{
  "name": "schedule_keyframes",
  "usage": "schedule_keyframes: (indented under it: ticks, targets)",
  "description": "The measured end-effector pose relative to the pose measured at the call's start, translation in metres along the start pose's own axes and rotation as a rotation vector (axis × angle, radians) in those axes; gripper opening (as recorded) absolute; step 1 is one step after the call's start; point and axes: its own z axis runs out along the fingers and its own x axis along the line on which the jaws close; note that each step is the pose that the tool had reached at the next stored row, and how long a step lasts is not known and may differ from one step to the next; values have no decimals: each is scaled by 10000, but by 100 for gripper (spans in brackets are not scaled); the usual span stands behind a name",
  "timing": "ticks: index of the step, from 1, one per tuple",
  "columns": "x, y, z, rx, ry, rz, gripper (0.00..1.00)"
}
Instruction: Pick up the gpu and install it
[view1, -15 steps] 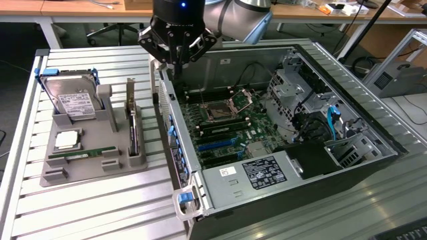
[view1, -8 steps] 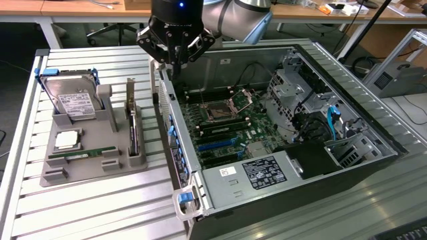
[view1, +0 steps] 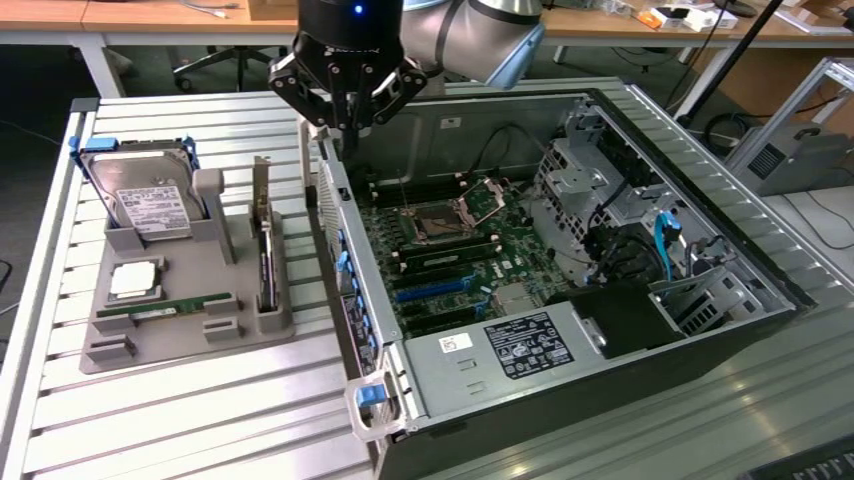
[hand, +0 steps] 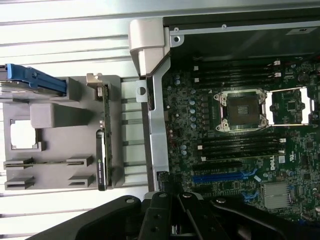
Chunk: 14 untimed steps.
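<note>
Green gpu (view1: 264, 240) edgewise in grey holder (view1: 200, 345), closed end effector (view1: 350, 125) above case (view1: 601, 400)

Gpu (hand: 102, 150) on edge in grey holder (hand: 65, 117), beside open computer case (hand: 156, 100), motherboard (hand: 235, 160) exposed, closed gripper (hand: 172, 220) near its wall

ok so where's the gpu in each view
exterior view: the gpu stands on edge in the grey holder, at the exterior view's left of the open case.
wrist view: the gpu stands on edge in that holder, beside the case.
shared landmark: the cpu socket inside the case.
</note>
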Motion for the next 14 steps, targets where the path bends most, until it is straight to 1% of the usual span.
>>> schedule_keyframes:
  ticks: [14]
  targets:
    - [42, -3, -1, 0, 0, 0, 11]
